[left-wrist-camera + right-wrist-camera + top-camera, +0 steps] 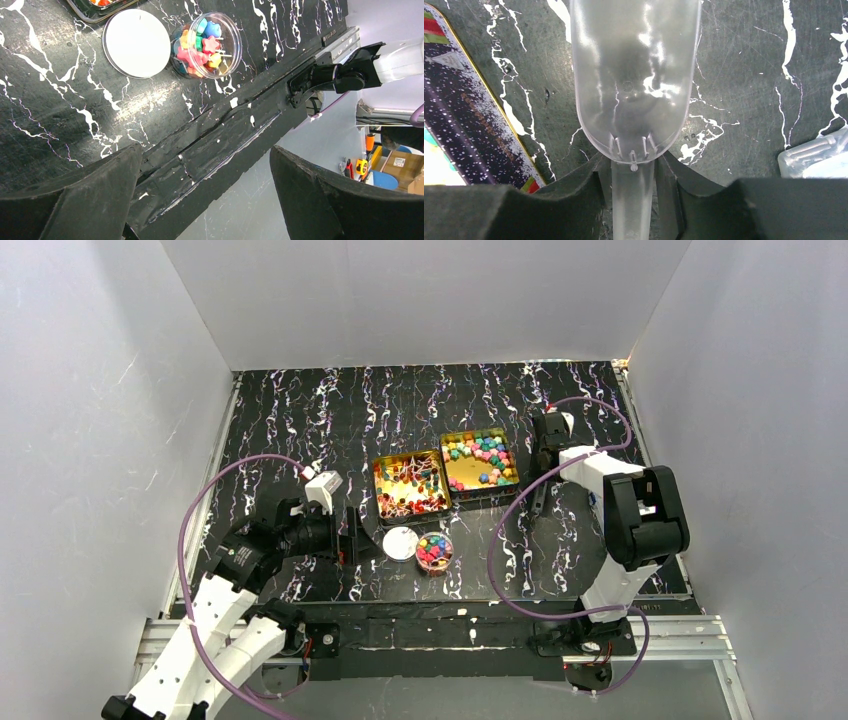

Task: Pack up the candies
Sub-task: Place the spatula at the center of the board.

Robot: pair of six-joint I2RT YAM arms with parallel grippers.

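A robotics lab cell: white panels (pixel 420 300) wall in a black marbled table (pixel 300 410); cardboard box (pixel 400 162), tools (pixel 361 167) beyond.

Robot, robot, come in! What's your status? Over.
Left end effector open, empty. Right end effector opening around empty scoop. Candies in jar and both tins; lid off. Nothing in the way.

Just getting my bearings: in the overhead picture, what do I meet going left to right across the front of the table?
Left hand, open → white round lid → clear jar holding candies → right hand, releasing a clear scoop.
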